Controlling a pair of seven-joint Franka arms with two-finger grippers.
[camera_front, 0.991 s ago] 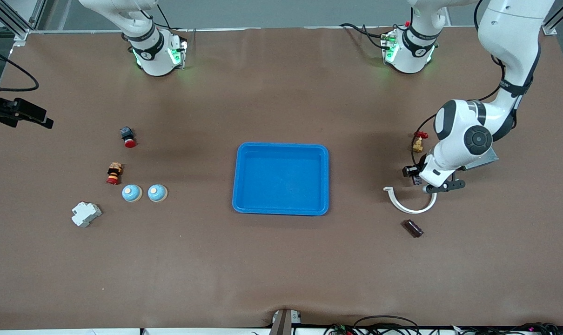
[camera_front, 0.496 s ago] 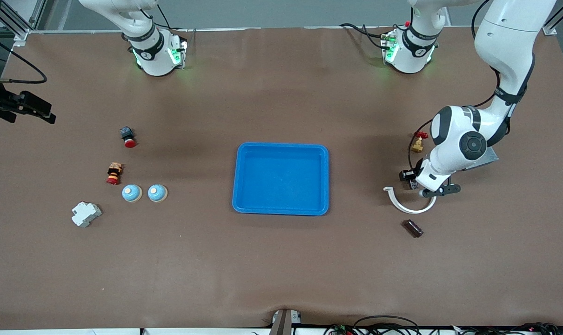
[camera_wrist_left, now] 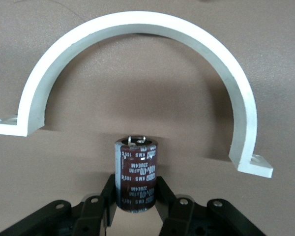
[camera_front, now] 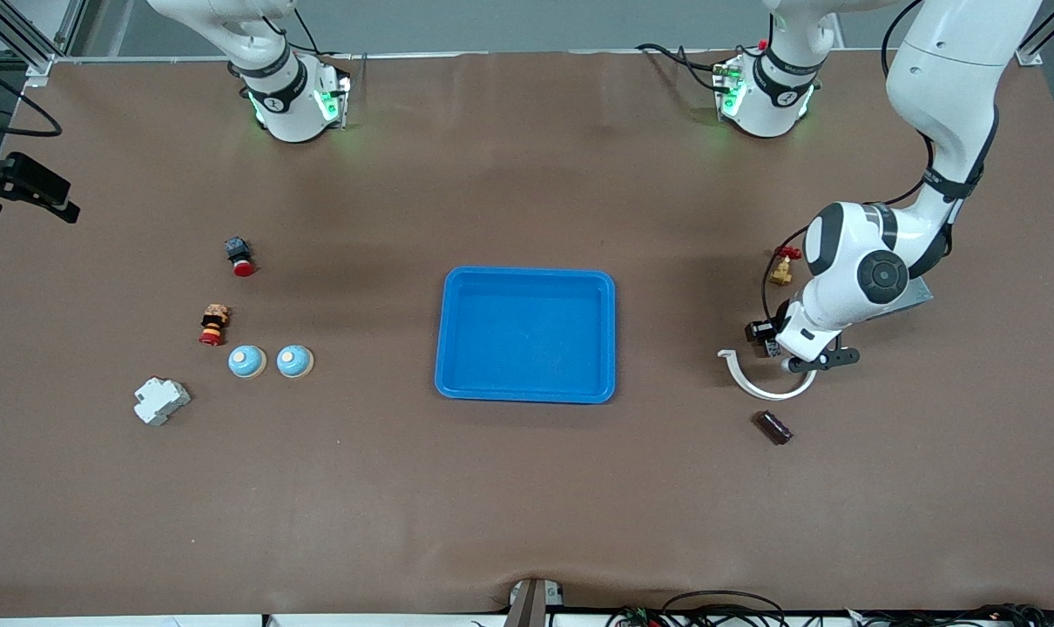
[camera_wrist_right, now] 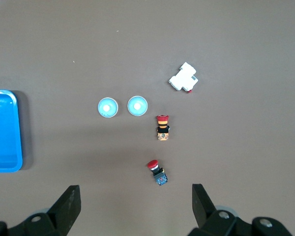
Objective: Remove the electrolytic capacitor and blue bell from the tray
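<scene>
Brown matting is covering the whole table, and it is lying bare along the edge nearest the front camera. Working away from that edge, a second dark capacitor [camera_front: 773, 428] is resting toward the left arm's end of the table, and just farther from the camera a white half-ring clamp [camera_front: 766, 381] is lying flat. The left gripper [camera_front: 784, 353] is hanging low over that clamp, its fingers [camera_wrist_left: 163, 196] pinching the electrolytic capacitor [camera_wrist_left: 136, 174] by its lower body so the can is pointing into the arc of the clamp. At about the same depth, the tray [camera_front: 610, 335] is sitting empty mid-table, and two blue bells [camera_front: 270, 360] are standing side by side toward the right arm's end, well apart from the tray.

Judging by this, the step in hand is setting the capacitor down. Doing it well probably means lowering until the can is resting on the mat inside or beside the clamp before spreading the fingers, since a cylinder dropped from height could roll.

Farther off, the left arm is folding down from its base with the wrist bent steeply over the clamp. The right gripper [camera_wrist_right: 135, 209] is waiting high over the right arm's end of the table, jaws spread wide and holding nothing.
</scene>
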